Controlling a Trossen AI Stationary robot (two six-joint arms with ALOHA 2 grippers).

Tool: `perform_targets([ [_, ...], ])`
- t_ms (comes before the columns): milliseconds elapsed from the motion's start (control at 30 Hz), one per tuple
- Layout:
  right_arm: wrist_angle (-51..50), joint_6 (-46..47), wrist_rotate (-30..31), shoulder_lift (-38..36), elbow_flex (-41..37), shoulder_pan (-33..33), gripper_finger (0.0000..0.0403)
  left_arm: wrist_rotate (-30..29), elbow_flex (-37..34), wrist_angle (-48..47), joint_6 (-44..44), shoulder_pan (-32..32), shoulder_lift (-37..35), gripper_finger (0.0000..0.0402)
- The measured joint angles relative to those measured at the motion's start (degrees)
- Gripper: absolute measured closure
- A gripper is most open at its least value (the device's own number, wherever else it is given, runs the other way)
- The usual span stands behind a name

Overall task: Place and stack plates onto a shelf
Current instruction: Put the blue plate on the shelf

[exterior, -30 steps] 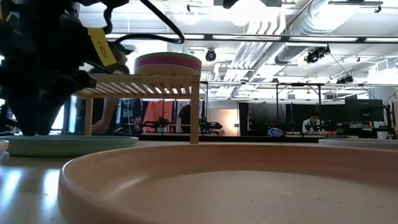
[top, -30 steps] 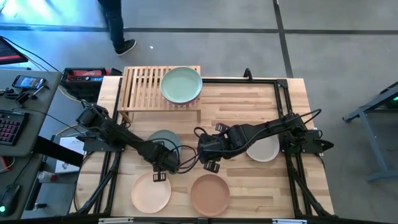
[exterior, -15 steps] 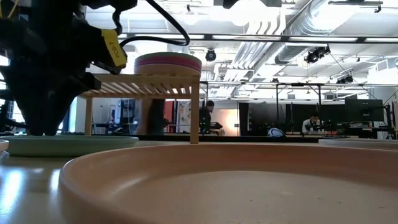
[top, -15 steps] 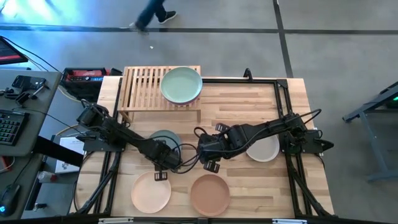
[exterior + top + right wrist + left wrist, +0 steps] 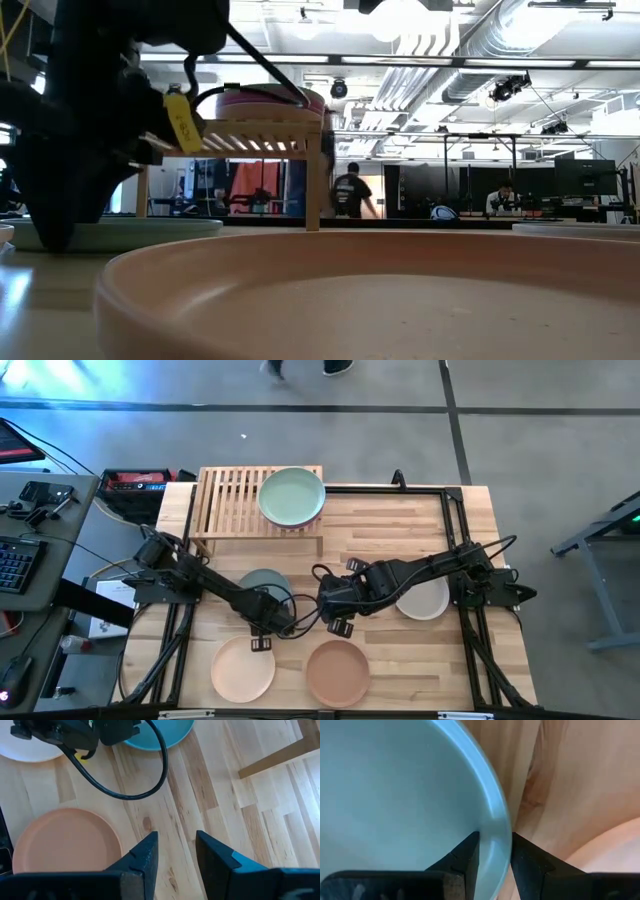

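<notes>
Item: teal plate (image 5: 395, 790), flat on the tabletop (image 5: 400, 530) near the shelf (image 5: 228, 500), which already carries a stack topped by a mint plate (image 5: 291, 495). Your left end effector (image 5: 492, 851) stands released, fingers straddling the teal rim; close squarely on it, then lift level. Right end effector (image 5: 172, 851): released, empty, hovering over bare tabletop nearby.

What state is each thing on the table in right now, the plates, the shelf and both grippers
left gripper: fingers straddle the grey-teal plate's rim.
right gripper: open, empty, over bare table.
grey-teal plate: flat on the table.
mint green plate: tops the stack on the shelf.
shelf: upright, its left half bare.
cream plate: on the table, partly under the right arm.
peach plate: on the table, untouched.
brown plate: on the table, untouched.
</notes>
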State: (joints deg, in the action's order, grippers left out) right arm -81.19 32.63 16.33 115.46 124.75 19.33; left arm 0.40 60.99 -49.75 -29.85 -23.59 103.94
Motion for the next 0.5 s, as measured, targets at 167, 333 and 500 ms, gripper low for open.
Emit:
perform_targets([
  [167,0.02,-0.01,-0.01,0.00,0.00,0.00,0.0295,0.44,0.11,-0.06,-0.04,-0.03,0.33,0.0322],
  [333,0.03,-0.01,-0.01,-0.02,0.00,0.00,0.0295,0.87,0.14,-0.02,-0.01,-0.09,0.18,0.0372],
  [500,0.06,-0.01,-0.01,-0.02,0.00,0.00,0.0295,0.68,1.28,-1.31,0.07,-0.20,0.22,0.0394],
])
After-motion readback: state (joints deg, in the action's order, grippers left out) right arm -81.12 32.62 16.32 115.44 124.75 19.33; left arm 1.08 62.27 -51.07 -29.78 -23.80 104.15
